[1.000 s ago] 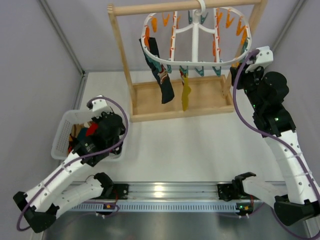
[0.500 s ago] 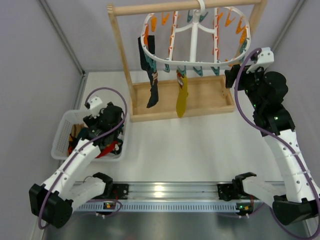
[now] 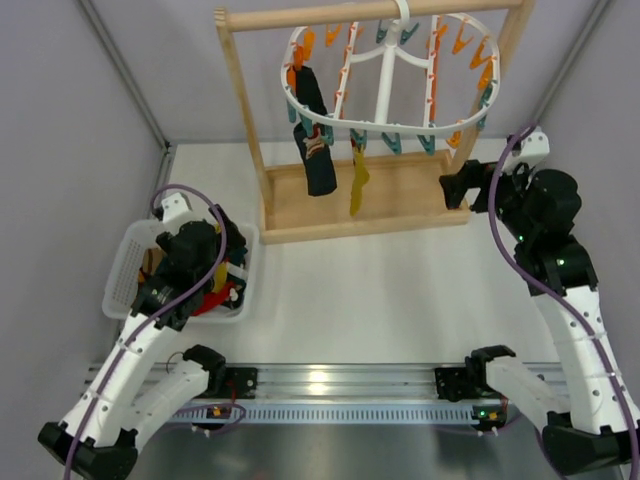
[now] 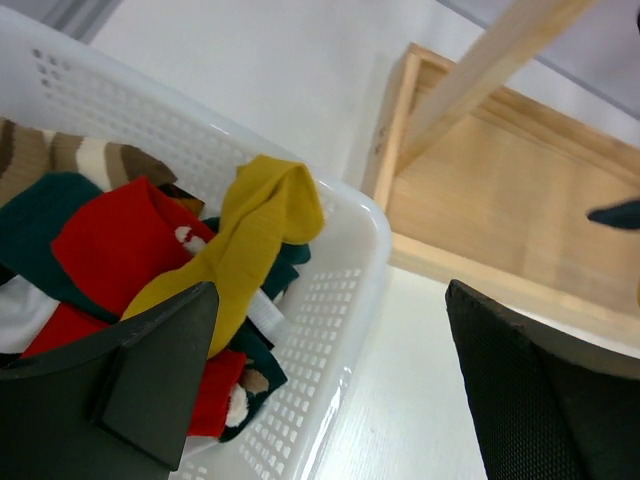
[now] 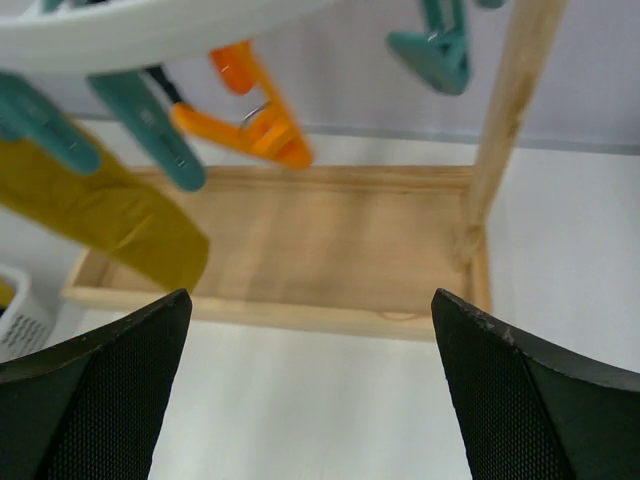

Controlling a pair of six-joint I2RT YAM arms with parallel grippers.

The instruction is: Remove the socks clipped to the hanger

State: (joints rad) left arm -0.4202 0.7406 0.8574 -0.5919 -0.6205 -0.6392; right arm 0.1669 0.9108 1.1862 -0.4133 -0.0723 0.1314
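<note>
left pincer (image 4: 330, 300) was released, empty; socks (image 4: 110, 240) in basket (image 4: 340, 330) lay lower-left of it | right pincer (image 5: 310, 300) was released, empty; yellow sock (image 5: 110, 215) hung up-left, hanger (image 5: 130, 30) overhead

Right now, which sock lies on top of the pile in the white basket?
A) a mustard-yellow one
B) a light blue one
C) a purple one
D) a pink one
A: the left wrist view shows a mustard-yellow sock draped over a red sock inside the basket, and no pink, purple or light blue sock is there.
</note>
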